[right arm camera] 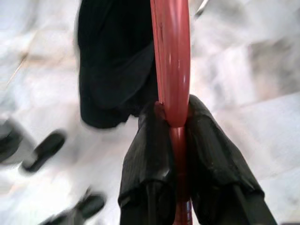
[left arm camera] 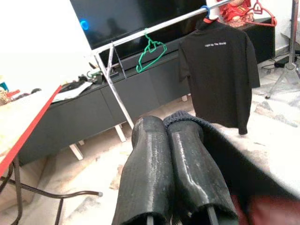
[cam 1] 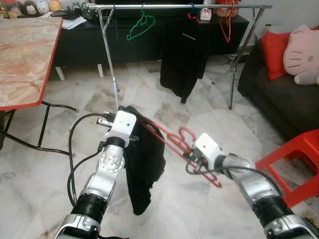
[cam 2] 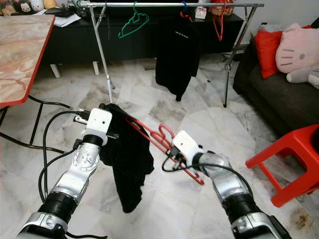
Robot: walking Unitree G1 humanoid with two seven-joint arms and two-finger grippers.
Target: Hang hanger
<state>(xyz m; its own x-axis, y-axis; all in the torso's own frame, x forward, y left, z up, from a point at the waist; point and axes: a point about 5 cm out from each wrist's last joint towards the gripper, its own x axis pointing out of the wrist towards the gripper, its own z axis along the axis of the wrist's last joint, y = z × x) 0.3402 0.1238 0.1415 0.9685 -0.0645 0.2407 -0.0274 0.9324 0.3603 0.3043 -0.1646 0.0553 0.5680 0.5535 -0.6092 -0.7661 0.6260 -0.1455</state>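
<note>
I am holding a red hanger with only one end at a black shirt, high over the floor and well away from the rail. My right end effector is clamped on the thin red bar of the hanger. My left end effector has its two fingers pressed together, with black cloth caught right at the tips, so I think it grips the shirt at the hanger's other end.

I think I am still putting the shirt onto the hanger. The hanger is picked up but not hung yet. Next I need to finish getting the hanger into the shirt, then go closer to the rail, lift both arms high, and drop the hook over the bar. A free spot sits between the green hanger and the hung black shirt. The hook must point the right way, and the shirt could slip off if I tilt too much.

The head views show both arms, the whole rack, a red stool and a sofa on my right. The right wrist view shows how tight the grip on the red bar is. The left wrist view looks straight at the rail and shows small white words on the hung shirt.
</note>
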